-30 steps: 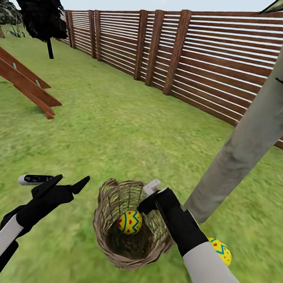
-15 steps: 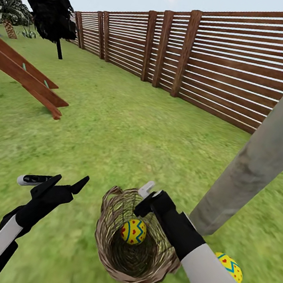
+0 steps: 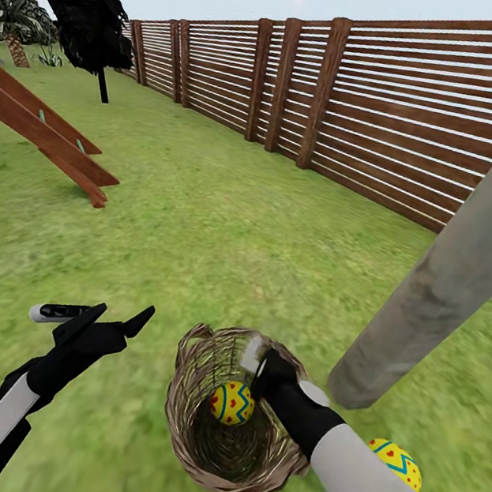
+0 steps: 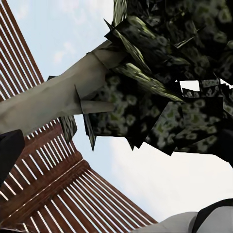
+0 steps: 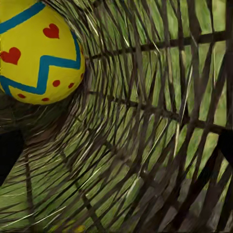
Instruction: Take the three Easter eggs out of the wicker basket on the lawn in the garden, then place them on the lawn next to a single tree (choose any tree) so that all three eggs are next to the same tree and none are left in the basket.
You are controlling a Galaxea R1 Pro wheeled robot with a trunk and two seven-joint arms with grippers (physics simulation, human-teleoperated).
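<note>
Wicker basket (image 3: 199, 430): open weave of rough brown-grey twigs. Easter egg (image 3: 232, 402) inside: smooth, matt yellow shell, blue zigzag, red hearts. Tree trunk (image 3: 450, 272): pale grey, smooth. Fence (image 3: 365, 106): brown wooden slats and posts. Lawn (image 3: 202, 223): mottled green grass, blurry texture.

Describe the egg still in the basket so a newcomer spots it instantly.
Find the thick pale grey tree trunk by the fence. Beside its base stands a wicker basket with the right gripper reaching in. The egg lies inside it; another egg lies on the grass.
</note>
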